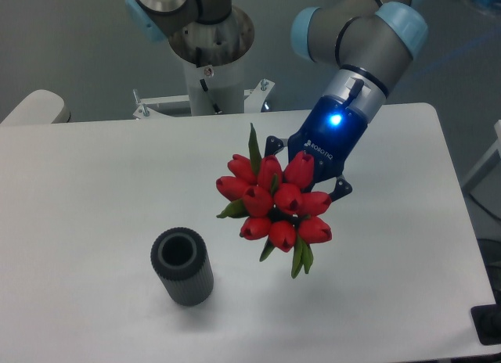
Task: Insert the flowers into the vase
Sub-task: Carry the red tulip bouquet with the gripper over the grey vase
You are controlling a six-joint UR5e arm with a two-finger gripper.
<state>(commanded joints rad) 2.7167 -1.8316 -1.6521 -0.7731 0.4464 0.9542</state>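
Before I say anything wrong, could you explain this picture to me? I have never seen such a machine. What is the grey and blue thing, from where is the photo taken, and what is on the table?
The grey and light-blue thing is a robot arm, built of tubes joined at round joints. Its base stands at the far edge of the white table. At its end is a dark blue gripper with a small blue light, a kind of hand with two fingers.

There is only one picture, taken by a fixed camera looking down at the table from the front.

The gripper holds a bunch of red flowers with green leaves, up in the air, the flower heads turned toward the camera. The fingers are hidden behind the bunch.

On the table, to the left of the flowers, stands a small dark grey vase with an open round hole. The flowers are not yet in it.
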